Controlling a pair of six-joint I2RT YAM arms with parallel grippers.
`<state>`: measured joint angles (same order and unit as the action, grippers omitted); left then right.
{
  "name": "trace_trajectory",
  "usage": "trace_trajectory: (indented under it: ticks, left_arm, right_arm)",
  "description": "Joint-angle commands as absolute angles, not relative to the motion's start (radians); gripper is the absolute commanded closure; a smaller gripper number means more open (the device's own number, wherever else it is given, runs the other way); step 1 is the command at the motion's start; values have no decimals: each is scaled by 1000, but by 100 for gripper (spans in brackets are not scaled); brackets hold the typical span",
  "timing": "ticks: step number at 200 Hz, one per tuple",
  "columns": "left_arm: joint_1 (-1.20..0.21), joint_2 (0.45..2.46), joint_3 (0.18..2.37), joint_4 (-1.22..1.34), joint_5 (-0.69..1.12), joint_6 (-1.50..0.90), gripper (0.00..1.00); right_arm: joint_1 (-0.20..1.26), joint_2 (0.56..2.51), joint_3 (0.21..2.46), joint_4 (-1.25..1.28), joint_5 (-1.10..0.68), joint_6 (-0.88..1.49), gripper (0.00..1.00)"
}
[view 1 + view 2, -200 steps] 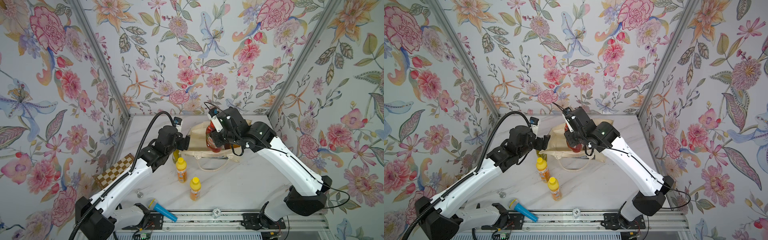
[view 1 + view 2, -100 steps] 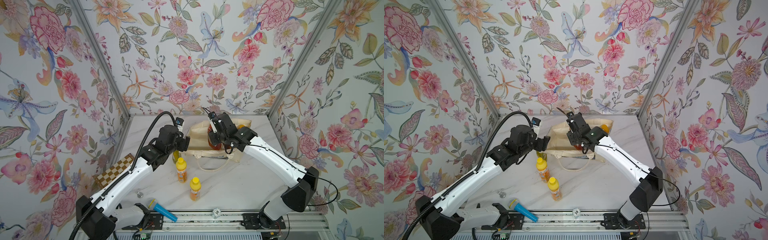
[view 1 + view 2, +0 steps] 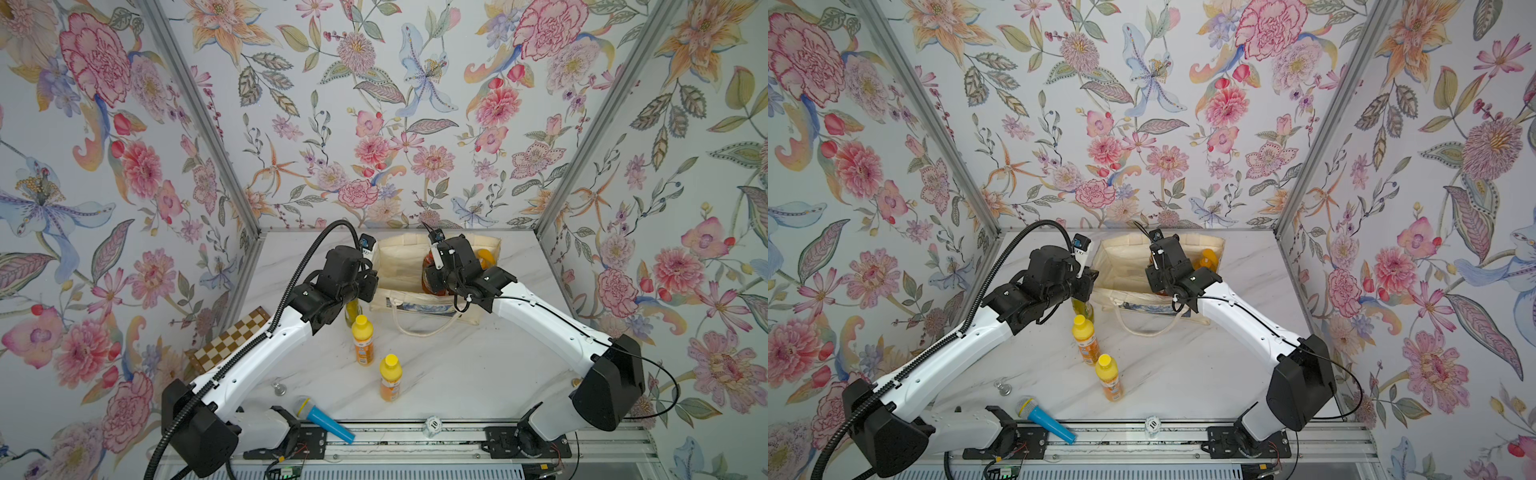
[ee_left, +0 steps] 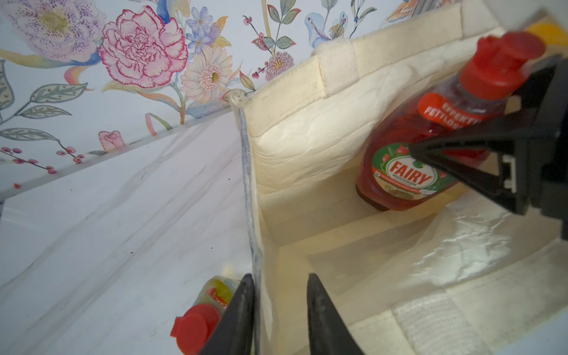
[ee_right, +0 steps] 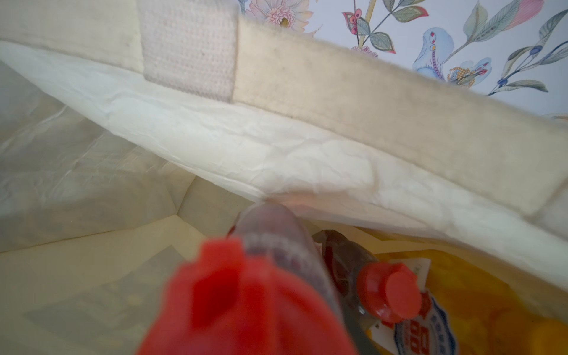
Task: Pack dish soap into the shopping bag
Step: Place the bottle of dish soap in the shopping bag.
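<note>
The cream shopping bag [image 3: 399,266] [image 3: 1121,262] stands open at the back of the table. My right gripper [image 3: 440,272] [image 3: 1160,274] reaches into it, shut on the neck of a dark red, red-capped dish soap bottle [image 4: 408,172] [image 5: 246,292] whose base rests on the bag floor. Another red-capped bottle [image 5: 387,292] and a big orange one [image 5: 476,292] [image 3: 484,255] lie inside. My left gripper [image 4: 281,276] [image 3: 368,286] straddles the bag's side wall [image 4: 249,184], jaws narrowly apart. A yellow-green bottle [image 3: 352,309] [image 4: 193,329] stands just outside. Two orange yellow-capped bottles [image 3: 362,340] [image 3: 390,378] stand in front.
A blue toy microphone [image 3: 322,417] [image 3: 1044,419] lies at the front edge. A checkered board [image 3: 232,336] leans at the left wall. A small metal knob [image 3: 279,388] and a round "10" token [image 3: 432,424] sit near the front. The bag's handle loop [image 3: 424,328] droops onto the table.
My right gripper has carried the dark red bottle down into the bag. The left jaws have narrowed around the bag's side wall.
</note>
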<state>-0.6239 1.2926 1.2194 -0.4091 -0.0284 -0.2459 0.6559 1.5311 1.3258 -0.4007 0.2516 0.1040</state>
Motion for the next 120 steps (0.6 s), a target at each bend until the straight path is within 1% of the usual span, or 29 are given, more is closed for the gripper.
trace_trajectory:
  ticks: [1,15,52,120]
  left_arm:
    - [-623,1311,1268,-413,-3,-244,82]
    - [-623,1317,1280,-416,0,-241,89]
    - [-623,1321,1289,-412,-8,-242,100]
    - [-623,1324,1301,-416,-19,-240,100]
  right_arm:
    - [622,1497,1318,-241,240,86,100]
    - [617,1505,1304,-225,237,84,100]
    - [600,1542,1291,-210,216,77,100]
    - [591,1597,1279,-205,201,80,100]
